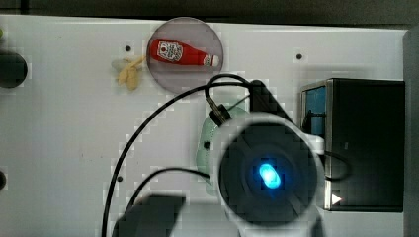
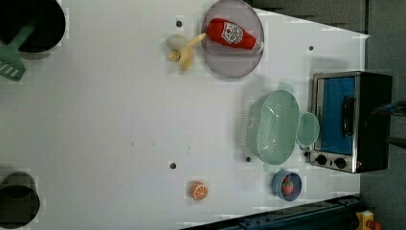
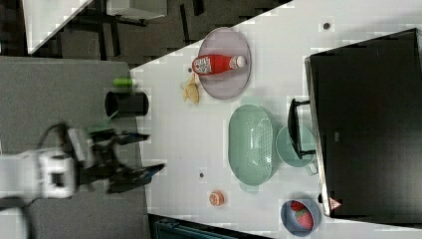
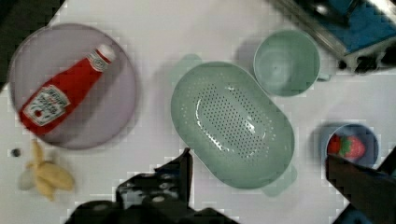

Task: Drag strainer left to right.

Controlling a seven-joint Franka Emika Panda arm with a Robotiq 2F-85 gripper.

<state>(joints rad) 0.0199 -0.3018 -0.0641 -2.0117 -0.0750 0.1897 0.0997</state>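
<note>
The strainer [image 4: 231,123] is a pale mint-green oblong colander with a holed inside. It stands upright on the white table next to the round green cup [image 4: 286,63]. In the left view the strainer [image 2: 273,127] sits just left of the cup [image 2: 307,129] and the toaster oven. My gripper [image 4: 258,158] hangs open well above the strainer, touching nothing, one dark finger [image 4: 180,172] on each side of the strainer's near end. The right view has the gripper [image 3: 154,152] open in mid-air and the strainer [image 3: 251,144] on the table. In the top view my arm covers most of the strainer [image 1: 205,143].
A toaster oven [image 2: 349,120] stands right behind the cup. A grey plate [image 2: 233,62] carries a ketchup bottle [image 2: 233,34], with a banana [image 2: 184,52] beside it. An orange slice [image 2: 199,190] and a blue bowl [image 2: 287,184] holding a strawberry lie by the strainer's near end. A dark pot [image 2: 33,24] holds a green spatula.
</note>
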